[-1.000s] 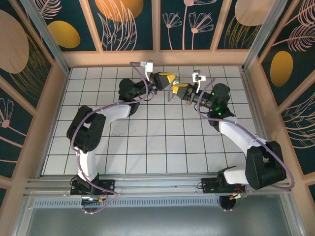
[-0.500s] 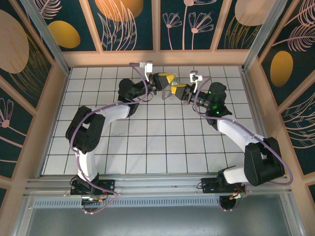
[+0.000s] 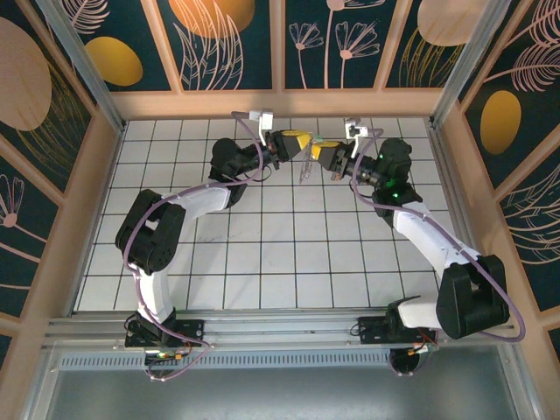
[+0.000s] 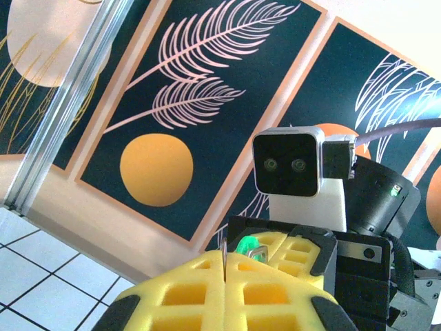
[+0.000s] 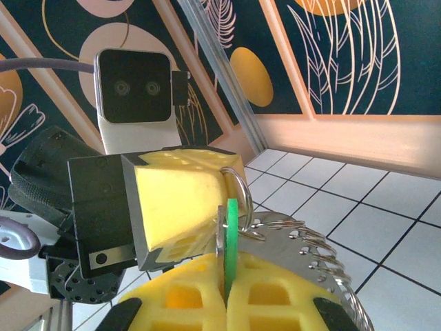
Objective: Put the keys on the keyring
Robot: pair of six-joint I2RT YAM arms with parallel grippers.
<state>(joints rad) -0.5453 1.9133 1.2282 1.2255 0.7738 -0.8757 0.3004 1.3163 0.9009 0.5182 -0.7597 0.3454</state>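
1. The small key with the bright green plastic head [image 5: 231,227] stands on edge, its head pinched in the seam between the yellow foam pads of the right gripper [image 5: 227,279], which are pressed together on it.
2. From the left wrist view, the same green head [image 4: 247,243] is seen poking out of the right gripper [image 4: 275,249], just beyond the tips of the left gripper [image 4: 226,283].
3. The thin pale metal keyring [image 5: 242,187] rises as a loop just behind the green head and touches it or nearly so; which of the two cannot be told.
4. The loop is clamped at the tip of the left gripper [image 5: 207,186], whose yellow pads are closed on it. A thin wire is seen in the seam of those pads in the left wrist view.
5. A bundle of thin silver wire loops [image 5: 306,245] lies against the right gripper's pad, just beside the green key. Single tiny keys cannot be made out in it.
6. From above, the left gripper [image 3: 300,143] and the right gripper [image 3: 320,154] are seen tip to tip, held in the air over the far part of the white tiled table [image 3: 262,245], with a pale thin cluster hanging below them.
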